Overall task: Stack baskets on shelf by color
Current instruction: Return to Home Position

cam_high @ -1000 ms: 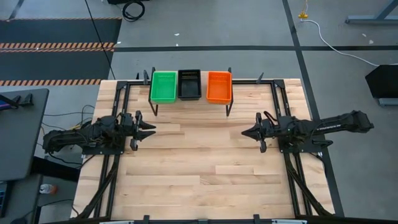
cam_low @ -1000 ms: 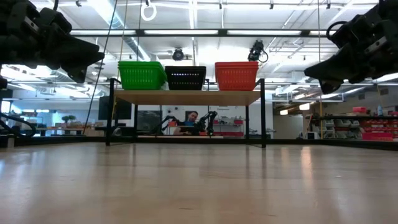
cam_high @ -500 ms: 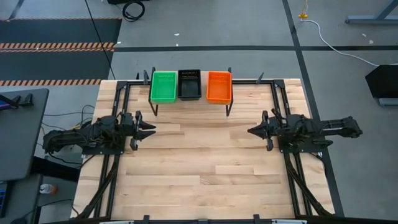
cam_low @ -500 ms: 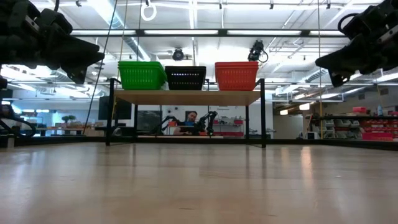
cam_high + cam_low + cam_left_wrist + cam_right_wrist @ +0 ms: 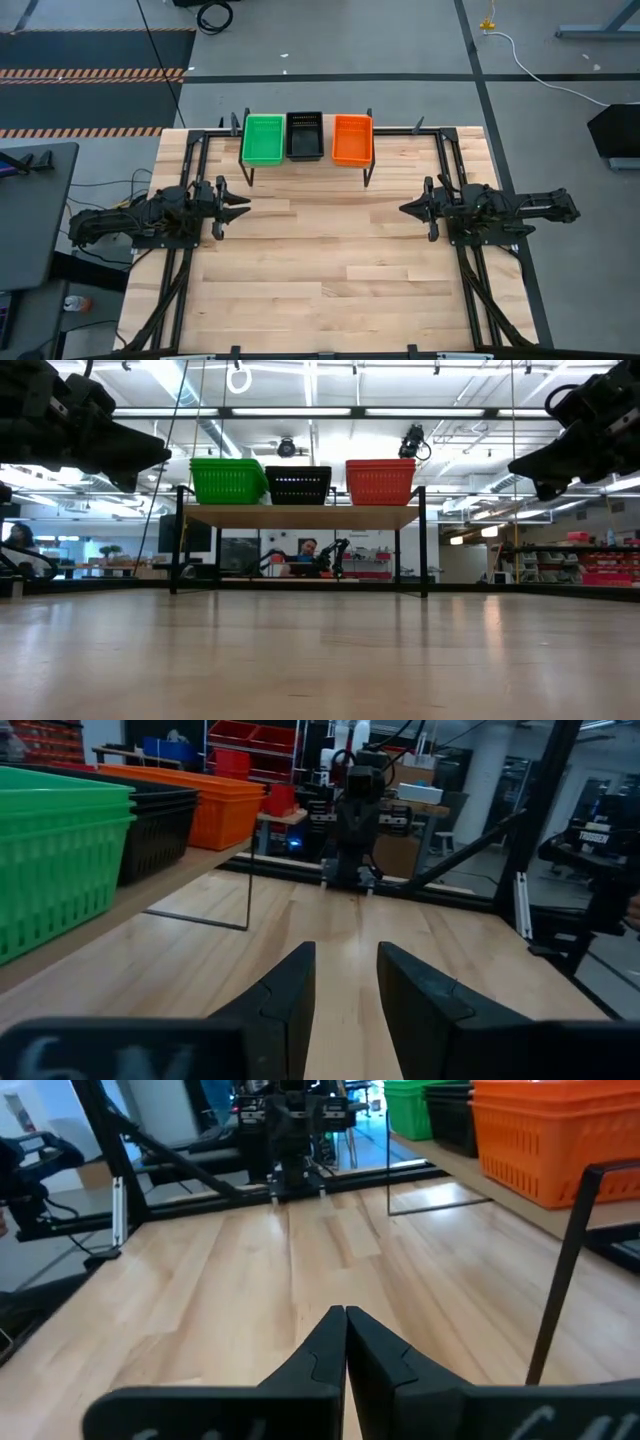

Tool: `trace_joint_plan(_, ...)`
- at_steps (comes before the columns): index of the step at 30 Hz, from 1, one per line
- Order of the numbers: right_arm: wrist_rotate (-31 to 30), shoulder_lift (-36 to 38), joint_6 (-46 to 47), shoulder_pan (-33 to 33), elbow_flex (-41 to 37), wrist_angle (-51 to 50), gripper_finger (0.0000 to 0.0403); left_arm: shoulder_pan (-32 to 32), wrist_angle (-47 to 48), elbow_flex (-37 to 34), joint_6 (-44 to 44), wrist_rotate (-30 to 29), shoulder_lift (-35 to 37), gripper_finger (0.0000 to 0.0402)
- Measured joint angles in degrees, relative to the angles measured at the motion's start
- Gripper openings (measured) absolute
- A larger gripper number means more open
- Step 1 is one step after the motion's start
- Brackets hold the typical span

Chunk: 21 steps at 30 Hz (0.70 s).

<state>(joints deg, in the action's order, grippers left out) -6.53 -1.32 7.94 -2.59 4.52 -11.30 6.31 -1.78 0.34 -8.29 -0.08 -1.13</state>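
The shelf (image 5: 300,516) stands at the table's far edge on thin black legs. On its plank sit green baskets (image 5: 263,139), black baskets (image 5: 304,136) and orange baskets (image 5: 352,139), side by side, one colour per place. The left wrist view shows nested rims on the green ones (image 5: 60,860). My left gripper (image 5: 245,203) hovers over the table's left side, open a little, holding nothing (image 5: 345,952). My right gripper (image 5: 403,209) hovers over the right side, shut and empty (image 5: 345,1312). Both point toward the table's middle, well short of the shelf.
Bare wooden tabletop (image 5: 330,260) lies between the two grippers and toward the near edge. The shelf's thin black legs (image 5: 560,1270) stand close to each gripper's far side. Black frame rails run along the table's left and right edges. A person sits in the room behind the shelf (image 5: 308,550).
My right arm has drawn back a little toward the table's right edge and then held still, its gripper staying shut. The left arm and the baskets have not moved.
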Motion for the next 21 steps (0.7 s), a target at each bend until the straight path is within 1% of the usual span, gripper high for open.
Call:
trace_joint_plan(17, 0.59, -0.04, 2.43, 0.00, -0.05, 0.10, 0.0016, -0.03, 0.00, 0.00, 1.71, -0.13, 0.00, 0.0117)
trace_joint_plan(21, 0.59, -0.04, 2.43, 0.00, -0.05, 0.10, 0.0016, -0.03, -0.22, 0.00, 4.38, -0.15, 0.00, 0.0117)
